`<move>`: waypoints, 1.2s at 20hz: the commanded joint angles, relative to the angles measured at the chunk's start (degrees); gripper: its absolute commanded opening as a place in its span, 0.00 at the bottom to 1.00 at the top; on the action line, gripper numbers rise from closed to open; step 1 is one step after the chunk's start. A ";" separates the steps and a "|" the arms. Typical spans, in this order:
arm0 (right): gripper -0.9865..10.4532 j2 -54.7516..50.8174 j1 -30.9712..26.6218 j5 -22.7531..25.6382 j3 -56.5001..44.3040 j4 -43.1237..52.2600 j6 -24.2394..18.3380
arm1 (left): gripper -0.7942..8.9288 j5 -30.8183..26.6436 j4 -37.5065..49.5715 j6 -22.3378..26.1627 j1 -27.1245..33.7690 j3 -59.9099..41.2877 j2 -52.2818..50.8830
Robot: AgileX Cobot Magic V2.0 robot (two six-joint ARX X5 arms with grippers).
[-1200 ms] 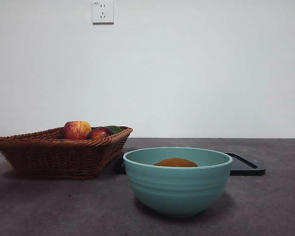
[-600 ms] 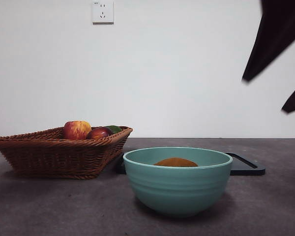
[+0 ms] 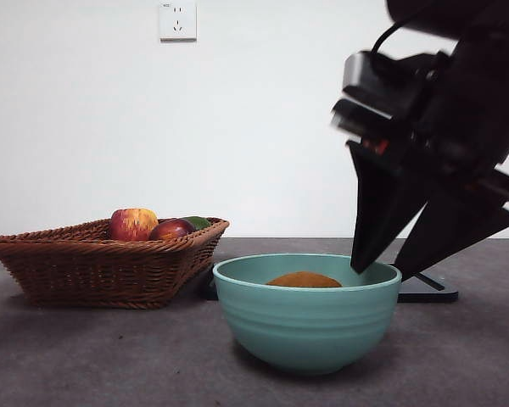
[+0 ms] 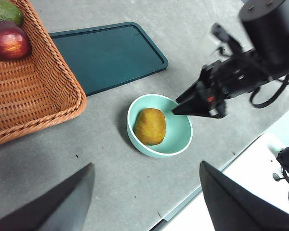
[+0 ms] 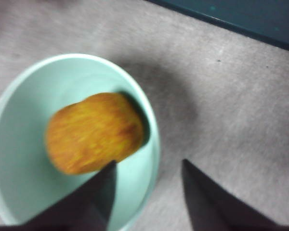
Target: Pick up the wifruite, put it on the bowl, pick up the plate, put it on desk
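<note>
The brown wifruite (image 3: 304,280) (image 4: 149,126) (image 5: 94,132) lies inside the teal bowl (image 3: 305,326) (image 4: 180,137) (image 5: 19,144), which stands on the dark grey desk (image 3: 110,356). My right gripper (image 3: 378,271) (image 4: 180,109) (image 5: 148,163) is open and has its tips at the level of the bowl's right rim. One jaw is over the inside beside the wifruite, the other outside over the desk. It holds nothing. Away from the bowl, my left gripper (image 4: 145,166) hangs open and empty. No plate shows in any view.
A brown wicker basket (image 3: 93,263) (image 4: 19,86) left of the bowl holds an apple (image 3: 133,224), a dark red fruit (image 3: 171,229) (image 4: 9,41) and a green fruit (image 4: 2,9). A dark rectangular tray (image 3: 424,288) (image 4: 106,53) lies behind the bowl. The table's edge (image 4: 197,197) runs close by the bowl.
The right arm has come in from the upper right and dropped down to the bowl's right rim. The bowl, wifruite, basket and tray have not moved.
</note>
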 commanded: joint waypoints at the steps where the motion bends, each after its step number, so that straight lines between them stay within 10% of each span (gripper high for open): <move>1: 0.21 2.19 1.20 0.63 0.24 1.42 1.09 | 0.44 0.20 0.04 0.70 -0.33 0.39 0.33; 24: 0.09 3.91 -3.69 2.95 12.79 -1.42 -0.11 | 0.44 0.20 -0.61 0.72 -0.33 0.39 0.33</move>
